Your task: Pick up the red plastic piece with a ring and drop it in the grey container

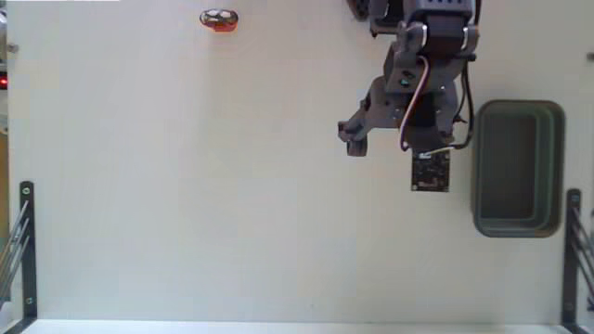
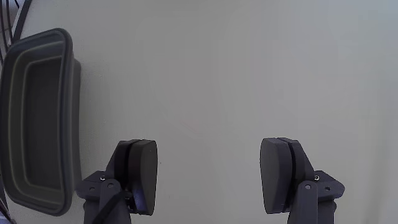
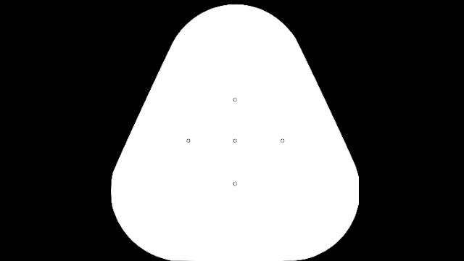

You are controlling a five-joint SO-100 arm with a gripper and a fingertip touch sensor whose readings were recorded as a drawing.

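Observation:
The red plastic piece with a ring [image 1: 220,19] lies on the white table at the top left of the fixed view, far from the arm; it is out of the wrist view. At the right stands the grey container [image 1: 483,167], nothing in it, also seen at the left edge of the wrist view as the grey container [image 2: 69,112]. My gripper [image 1: 394,148] hangs over bare table just left of the container. In the wrist view the gripper [image 2: 208,146] is open wide with nothing between its dark fingers [image 2: 144,168].
Black metal brackets stand at the lower left [image 1: 26,241] and lower right [image 1: 574,241] table edges. The arm's base and red-and-white wires [image 1: 415,102] occupy the top right. White table surface stretches between the red piece and the arm.

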